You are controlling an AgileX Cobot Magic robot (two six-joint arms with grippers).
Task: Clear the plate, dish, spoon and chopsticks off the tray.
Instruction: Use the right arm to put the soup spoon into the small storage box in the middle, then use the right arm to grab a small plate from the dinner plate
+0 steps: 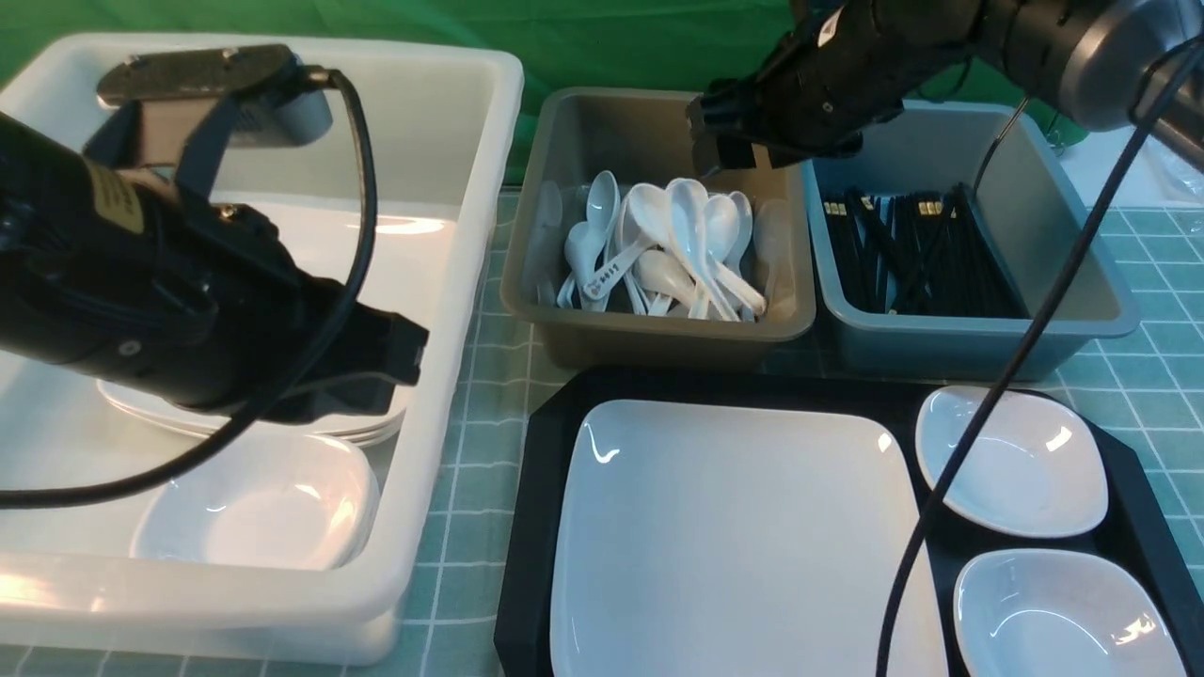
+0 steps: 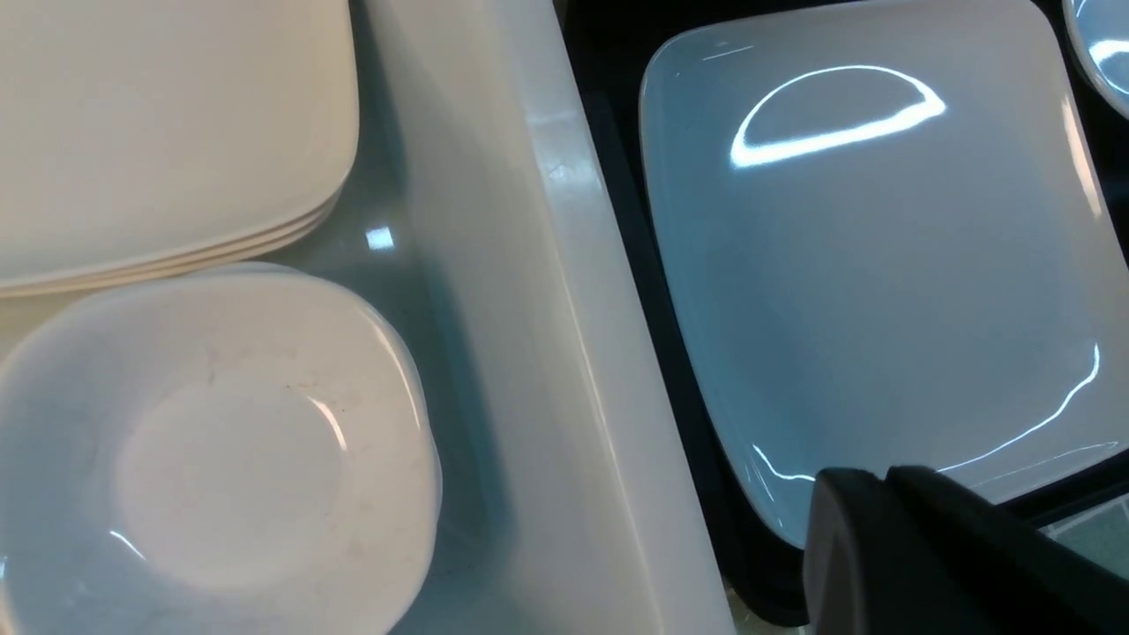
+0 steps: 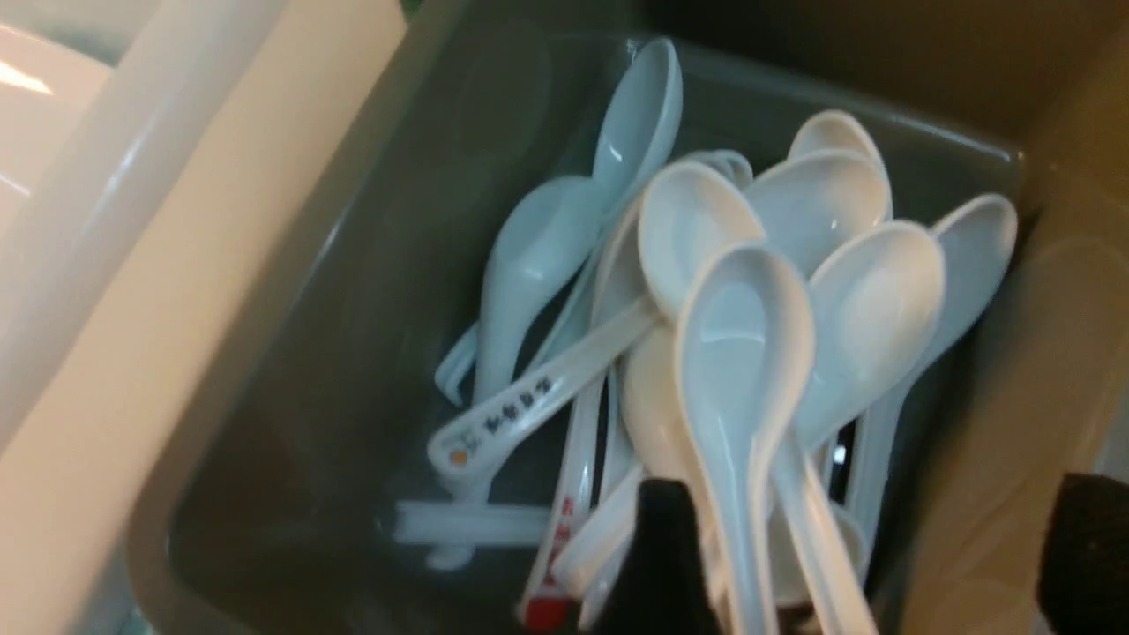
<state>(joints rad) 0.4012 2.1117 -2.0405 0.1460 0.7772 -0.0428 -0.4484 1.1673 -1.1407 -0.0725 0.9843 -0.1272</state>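
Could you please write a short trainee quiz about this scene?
1. True or false: the plate lies on the tray.
2. How many small dishes are on the tray?
3. The right tool hovers over: A) the spoon tub; B) the chopstick tub; C) the tray.

Key: 1 true; 2 two; 3 A.
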